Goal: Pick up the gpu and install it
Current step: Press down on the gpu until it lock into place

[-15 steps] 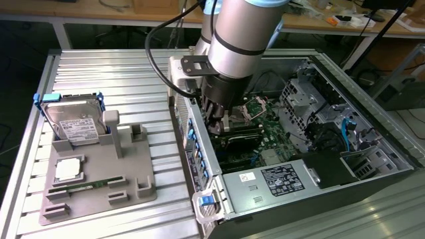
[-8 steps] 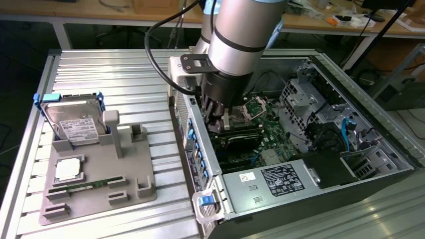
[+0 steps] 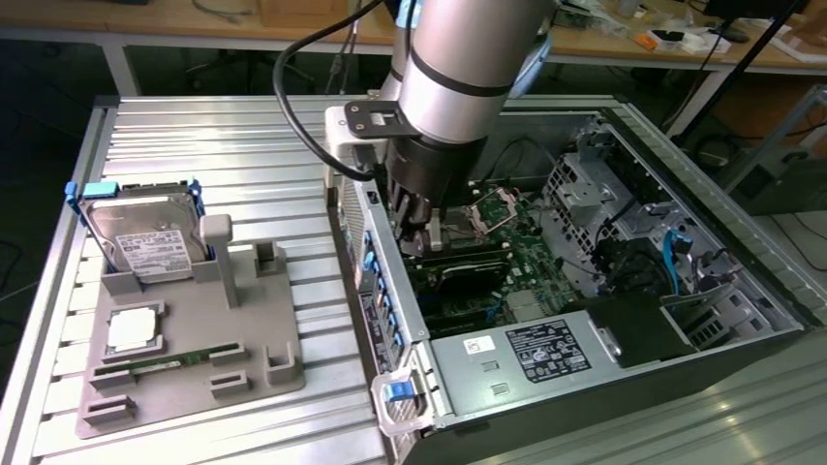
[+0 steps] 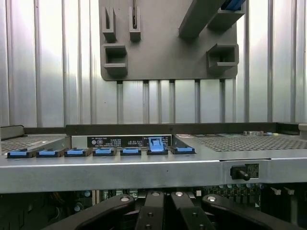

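In the exterior view the arm reaches down into an open computer case point(image 3: 723, 320) lying on its side on the ribbed metal worktop point(image 3: 207, 155). The end effector point(image 3: 424, 231) is low inside the case, just above the green motherboard point(image 3: 517, 254) and close to the case wall on the exterior view's left. Its fingers are drawn close together. Whether anything sits between the fingers there I cannot tell, and the gpu cannot be made out anywhere with certainty.

To the exterior view's left, a grey holder tray point(image 3: 194, 358) rests on the worktop, carrying a hard drive point(image 3: 145, 237) standing in blue rails, a square silver chip point(image 3: 134, 329) and a narrow green memory stick point(image 3: 168, 363).

The wrist view adds what the other hides: the closed black fingers point(image 4: 154, 213) from above, the case's rear edge with a row of blue slot clips point(image 4: 76, 152), one raised, and beyond it the holder tray point(image 4: 168, 57) on the worktop point(image 4: 48, 62).
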Controlling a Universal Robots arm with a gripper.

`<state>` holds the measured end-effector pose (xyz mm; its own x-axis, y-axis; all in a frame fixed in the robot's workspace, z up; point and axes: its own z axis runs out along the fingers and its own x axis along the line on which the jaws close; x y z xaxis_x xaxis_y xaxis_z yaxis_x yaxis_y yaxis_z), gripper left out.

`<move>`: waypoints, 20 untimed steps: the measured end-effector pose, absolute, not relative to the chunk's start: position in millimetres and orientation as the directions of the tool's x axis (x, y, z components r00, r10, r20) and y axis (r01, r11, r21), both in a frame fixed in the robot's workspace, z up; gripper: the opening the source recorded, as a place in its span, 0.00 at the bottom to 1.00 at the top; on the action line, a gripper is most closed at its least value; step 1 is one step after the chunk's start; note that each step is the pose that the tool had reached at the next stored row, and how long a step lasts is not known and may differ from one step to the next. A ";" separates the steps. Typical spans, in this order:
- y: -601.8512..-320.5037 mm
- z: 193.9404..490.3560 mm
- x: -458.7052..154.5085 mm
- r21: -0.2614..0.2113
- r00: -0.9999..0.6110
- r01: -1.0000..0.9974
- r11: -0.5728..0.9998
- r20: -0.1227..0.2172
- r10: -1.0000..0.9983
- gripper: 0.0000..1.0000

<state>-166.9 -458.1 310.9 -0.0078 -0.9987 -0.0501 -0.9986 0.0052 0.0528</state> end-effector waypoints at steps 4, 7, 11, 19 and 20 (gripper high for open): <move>-458.2 308.8 -167.1 0.052 -0.009 -0.999 0.007 -0.050 -0.999 0.11; -458.2 306.4 -167.2 0.050 -0.010 -0.999 0.007 -0.050 -0.999 0.11; -458.0 306.3 -166.8 0.048 -0.010 -0.999 0.007 -0.056 -0.998 0.11; -457.7 307.4 -134.1 0.049 -0.010 -0.999 0.006 -0.084 -0.996 0.11; -457.7 307.1 -129.8 0.049 -0.010 -0.999 0.006 -0.087 -0.996 0.11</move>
